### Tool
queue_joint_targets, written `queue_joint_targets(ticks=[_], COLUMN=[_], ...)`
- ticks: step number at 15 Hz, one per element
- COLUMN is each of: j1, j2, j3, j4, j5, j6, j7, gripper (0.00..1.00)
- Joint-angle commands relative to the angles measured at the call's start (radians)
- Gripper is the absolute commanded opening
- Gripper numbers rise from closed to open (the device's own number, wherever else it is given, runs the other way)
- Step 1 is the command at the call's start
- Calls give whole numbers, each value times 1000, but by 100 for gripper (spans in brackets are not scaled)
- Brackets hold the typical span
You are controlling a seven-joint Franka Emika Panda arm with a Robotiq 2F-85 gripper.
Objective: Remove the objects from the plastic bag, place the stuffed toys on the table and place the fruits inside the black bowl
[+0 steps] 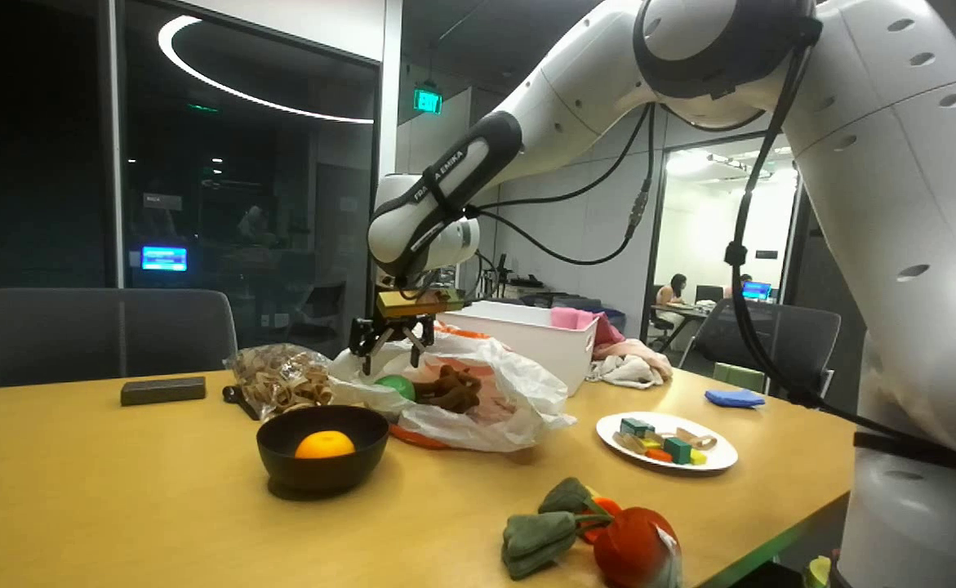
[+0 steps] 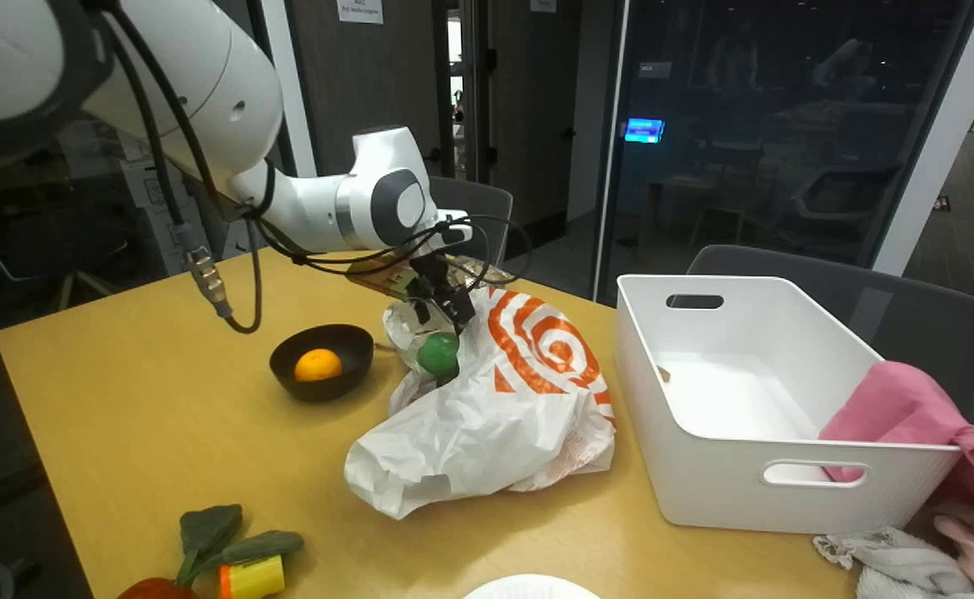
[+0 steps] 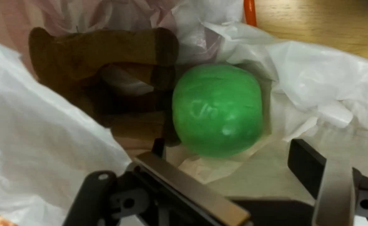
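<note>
Okay, the green fruit (image 3: 217,110) sits mid-frame in my wrist view, inside the plastic bag (image 3: 315,72), brown stuffed toy (image 3: 108,47) just left; my gripper (image 3: 227,149) gapes empty below, and closing carelessly could pinch loose folds of bag.

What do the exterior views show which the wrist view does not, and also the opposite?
Only the exterior views: the orange fruit, the white bin and the white plate.
Only the wrist view: no extra object I can identify, just close detail, such as darker limb ends on the brown toy.
Shared: the green fruit, the plastic bag, the table, the open jaws and, in an exterior view, the brown toy.
</note>
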Motion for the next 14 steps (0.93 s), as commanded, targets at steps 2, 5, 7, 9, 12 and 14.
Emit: queue_joint_targets(ticks=[2,5,7,9,12,14], j1=[5,2,-1,-1,2,1], j2=[50,63,71,74,66,57], j3=[-28,-29,-27,-24,-25,-23], j4=[59,51,48,45,45,40], j5=[16,26,41,47,45,48], j6=[-43,-65,-74,-73,-69,-71], j7=[29,24,20,10,9,4], gripper=[100,100,100,72,58,57])
